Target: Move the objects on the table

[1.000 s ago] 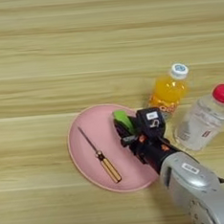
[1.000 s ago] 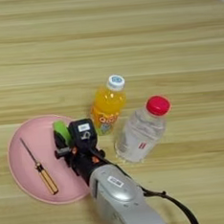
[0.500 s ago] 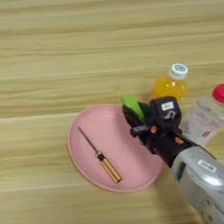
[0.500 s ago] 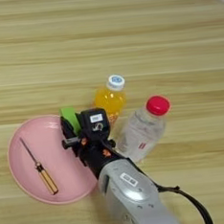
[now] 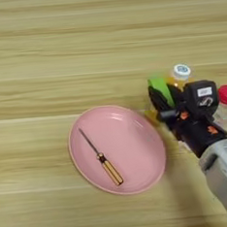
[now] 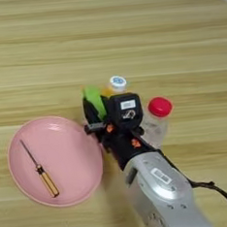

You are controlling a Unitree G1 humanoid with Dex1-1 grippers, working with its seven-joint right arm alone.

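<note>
Your right hand (image 5: 164, 100) sits at about three o'clock in the left eye view, its two black fingers pinching the small bright-green block (image 5: 158, 86) so that the block stands up between them, raised clear of the wooden surface (image 5: 56, 52). The hand holds it just beyond the right rim of the pink plate (image 5: 138, 152), close in front of the orange juice bottle (image 6: 116, 85) with its white cap; the block partly hides that bottle, so you cannot tell whether they touch. The clear bottle with the red cap (image 6: 158, 112) stands just beside the hand at its three o'clock side. The grip looks like a carry, judged from the block being up off any support and outside the plate. The screwdriver (image 5: 101, 158) lies alone in the plate, thin metal shaft pointing to eleven o'clock, yellow-brown handle toward five o'clock, well apart from the hand. Compared with a second ago, the hand and block have left the plate: then they were over its right inner part, and half a second ago they were at its upper right rim. They have travelled up and to the right. The screwdriver, plate and both bottles have kept their places.
</note>
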